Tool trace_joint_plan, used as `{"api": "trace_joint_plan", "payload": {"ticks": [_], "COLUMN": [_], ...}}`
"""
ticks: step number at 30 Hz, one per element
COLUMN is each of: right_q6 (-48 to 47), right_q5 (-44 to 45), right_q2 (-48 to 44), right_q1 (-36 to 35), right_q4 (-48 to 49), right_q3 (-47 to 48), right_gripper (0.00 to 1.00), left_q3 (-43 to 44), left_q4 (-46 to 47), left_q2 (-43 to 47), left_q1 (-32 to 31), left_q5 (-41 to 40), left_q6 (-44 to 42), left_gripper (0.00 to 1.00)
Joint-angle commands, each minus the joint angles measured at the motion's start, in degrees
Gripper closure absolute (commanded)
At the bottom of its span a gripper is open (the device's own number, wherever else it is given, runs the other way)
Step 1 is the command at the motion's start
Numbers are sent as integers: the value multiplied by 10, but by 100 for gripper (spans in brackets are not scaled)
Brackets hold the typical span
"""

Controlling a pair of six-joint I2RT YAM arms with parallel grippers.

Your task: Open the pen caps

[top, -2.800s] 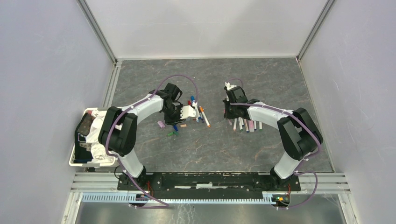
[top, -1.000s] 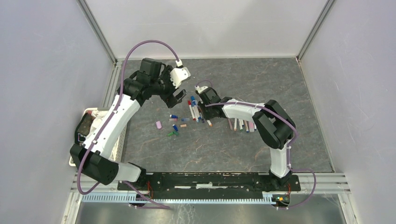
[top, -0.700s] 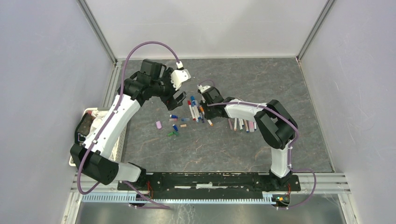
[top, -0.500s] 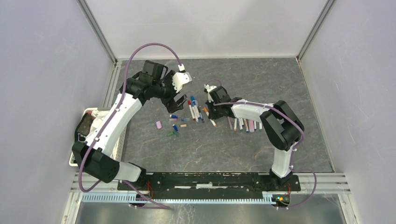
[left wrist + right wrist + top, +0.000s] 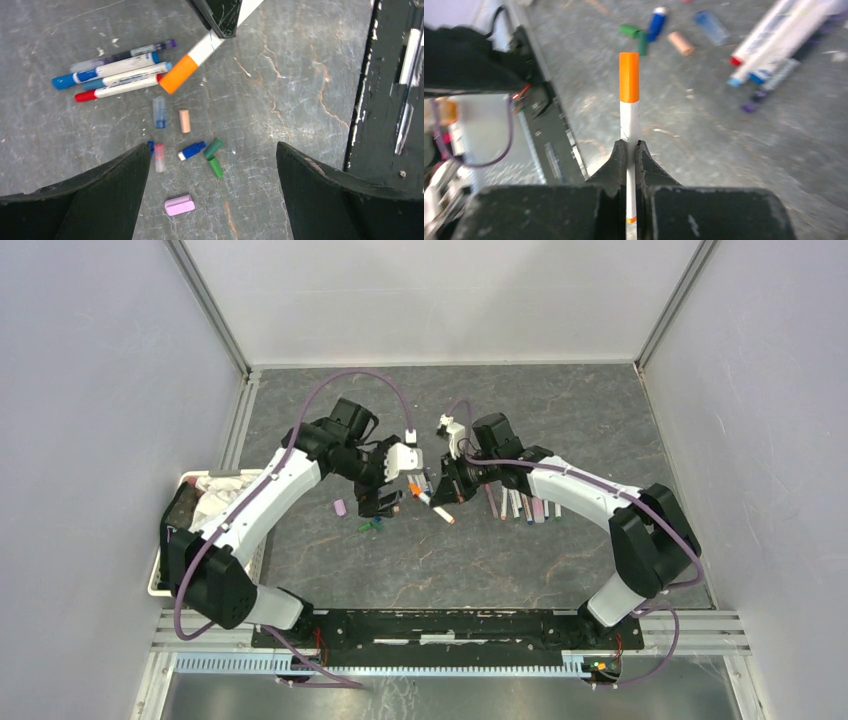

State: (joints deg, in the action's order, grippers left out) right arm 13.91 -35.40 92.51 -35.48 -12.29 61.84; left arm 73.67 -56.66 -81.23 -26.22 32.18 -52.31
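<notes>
Leftmost, we see a white bin [image 5: 200, 592] stuffed with cloth at the edge of the grey table [image 5: 560, 420]. Next comes the left gripper [image 5: 212, 149], which hangs over the table with its fingers [image 5: 100, 200] spread wide and nothing between them. Under it lie the loose caps: a pink cap [image 5: 179, 205] apart from the rest, a reddish cap [image 5: 159, 157] beside the left finger, a blue cap [image 5: 191, 150], and two green caps [image 5: 215, 157] meeting at one end. A clear blue cap [image 5: 159, 111] and a tan cap [image 5: 184, 120] lie side by side just beyond. Past those, four capped pens [image 5: 115, 75] lie close together, with blue, red and purple ends. Further right, we find the right gripper [image 5: 629, 150] with its fingers [image 5: 616, 160] clamped together on the white barrel of a pen [image 5: 629, 125]. That pen is off the table, and its orange cap [image 5: 629, 77] is on and points toward the left gripper. Rightmost, a row of pens [image 5: 525, 508] lies on the table near the right arm. We cannot tell from above whether they are capped.
</notes>
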Motion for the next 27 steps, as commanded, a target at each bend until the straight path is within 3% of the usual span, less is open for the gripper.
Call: {"api": "trace_joint_plan", "payload": {"ticks": [1,10,12,16,19,27], "right_q6": [2,-9,-7,7,10,23], "right_q5": [-176,-236,-242,-245,-244,-242], "right_q2": [-12,36,45,51,53,59], "right_q1": [-10,-47,-50,-51,-51,-54], "right_q4": [26,12,14,29,31,42], "right_q3": [-11,32,40,47,50,53], "right_gripper": [100,100,100,100,100,100], "left_q3": [-22,-42,-44,-43,-43,-47], "left_q4": [8,-3,-10,-47,-71,-81], "left_q2": [34,30,28,20,14,12], "left_q1": [-18,-50,-54,-59,-60,-64], "left_q5": [37,36,38,36,32,40], "left_q6": [-85,-123,-132,-159,-173,-172], "left_gripper": [0,9,15,38,47,53]}}
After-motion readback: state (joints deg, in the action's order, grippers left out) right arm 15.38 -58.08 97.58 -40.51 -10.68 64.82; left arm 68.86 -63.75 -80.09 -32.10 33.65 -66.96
